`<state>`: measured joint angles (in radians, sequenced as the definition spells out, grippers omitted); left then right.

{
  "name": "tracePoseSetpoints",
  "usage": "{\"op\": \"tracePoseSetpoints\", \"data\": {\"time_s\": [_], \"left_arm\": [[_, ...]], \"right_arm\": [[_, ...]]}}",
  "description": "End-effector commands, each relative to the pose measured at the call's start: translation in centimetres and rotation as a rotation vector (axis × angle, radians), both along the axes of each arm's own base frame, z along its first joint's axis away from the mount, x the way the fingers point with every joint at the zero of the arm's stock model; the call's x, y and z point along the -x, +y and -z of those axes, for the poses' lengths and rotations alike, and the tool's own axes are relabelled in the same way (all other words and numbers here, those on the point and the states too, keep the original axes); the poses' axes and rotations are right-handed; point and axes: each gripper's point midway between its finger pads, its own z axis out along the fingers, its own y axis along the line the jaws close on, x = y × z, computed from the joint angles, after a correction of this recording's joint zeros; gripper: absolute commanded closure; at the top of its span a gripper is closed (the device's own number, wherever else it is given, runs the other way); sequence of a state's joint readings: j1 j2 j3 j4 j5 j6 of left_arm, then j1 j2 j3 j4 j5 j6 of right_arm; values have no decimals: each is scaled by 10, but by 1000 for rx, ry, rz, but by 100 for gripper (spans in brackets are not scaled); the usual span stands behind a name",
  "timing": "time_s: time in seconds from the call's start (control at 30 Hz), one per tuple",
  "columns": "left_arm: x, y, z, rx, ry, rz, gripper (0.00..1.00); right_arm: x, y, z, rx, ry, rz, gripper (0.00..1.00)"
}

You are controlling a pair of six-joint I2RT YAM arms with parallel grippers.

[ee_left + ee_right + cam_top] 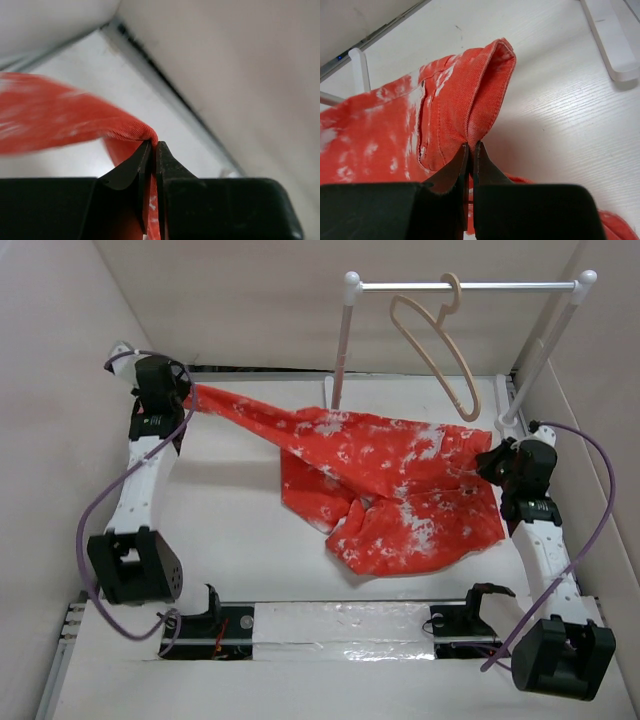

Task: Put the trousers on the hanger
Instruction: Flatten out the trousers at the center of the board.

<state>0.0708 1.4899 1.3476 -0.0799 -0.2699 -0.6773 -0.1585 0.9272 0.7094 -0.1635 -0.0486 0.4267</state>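
- L gripper (180, 392), ~10 o'clock on the table (230, 540): jaws pinched tight on a folded end of the trousers (400, 490), with cloth bulging just over the tips in the wrist view. The bite looks shallow, so lift slowly w/o jerking or it may slip out.
- Trousers: one leg is stretched into a narrow strip from 10 o'clock toward centre. The rest lies rumpled on the table, centre to ~4 o'clock, and nothing is on the hanger (440, 355) yet. I'd say the step is lift & spread: raise both arms evenly and keep the span taut so the slack middle clears the table.
- Fabric: fine ribbed weave, red-orange w/ white blotches, stitched seams, doubled edges. Soft and floppy, so it will prob. sag between the grips.
- Hanger, ~1 o'clock: thin, pale and curved, its hook over the bar of the white rack (345, 335). It hangs tilted and looks free to swing, so approach gently.
- R gripper (492, 464), ~3 o'clock: jaws closed on a doubled, stitched edge beside a seam; waist or hem, can't tell. The fold stands upright above the tips. Hold looks firm; match its height to the L side.
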Motion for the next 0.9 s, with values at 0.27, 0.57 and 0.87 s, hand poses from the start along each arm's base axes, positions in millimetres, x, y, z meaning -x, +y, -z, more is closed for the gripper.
{"op": "tracePoseSetpoints", "data": {"time_s": [0.27,0.57,0.87], "left_arm": [[29,17,138,47,261,-106,71],[49,-3,142,150,175,-57,71],[14,-11,164,143,264,27,29]], "right_arm": [[-26,-72,-30,3,-110,218,100],[-44,-87,-14,-48,-75,213,100],[-34,-69,-24,-51,-113,137,100]]}}
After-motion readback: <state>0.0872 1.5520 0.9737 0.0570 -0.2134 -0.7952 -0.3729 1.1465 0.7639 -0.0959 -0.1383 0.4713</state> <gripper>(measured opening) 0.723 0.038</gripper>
